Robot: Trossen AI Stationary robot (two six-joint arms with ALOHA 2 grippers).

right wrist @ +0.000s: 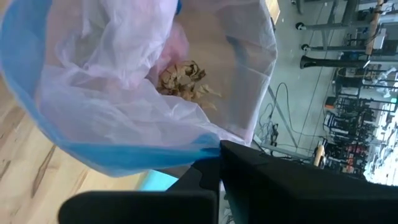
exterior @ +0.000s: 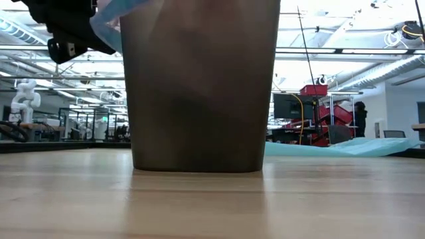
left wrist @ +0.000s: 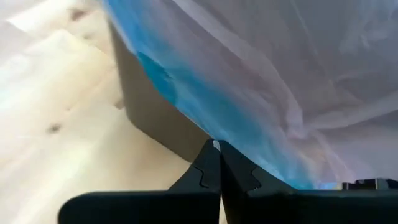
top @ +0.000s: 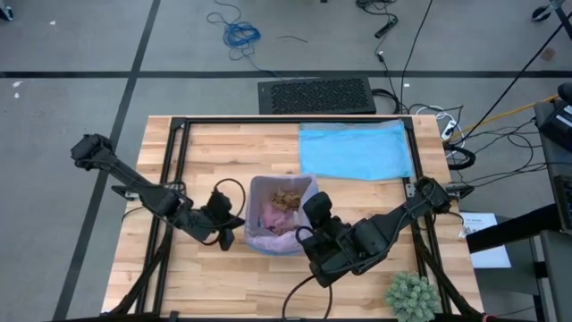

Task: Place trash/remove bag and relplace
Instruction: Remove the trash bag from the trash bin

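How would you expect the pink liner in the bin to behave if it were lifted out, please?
The liner looks thin and crinkled, so it will probably be floppy and sag. It holds only a few paper wads, so it is likely light. Its glossy film may slip.

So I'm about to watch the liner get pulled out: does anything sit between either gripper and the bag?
Nothing visible does. The left gripper is shut at the bag rim on the bin edge; the right gripper is shut at the rim's opposite side. The trash lies inside.
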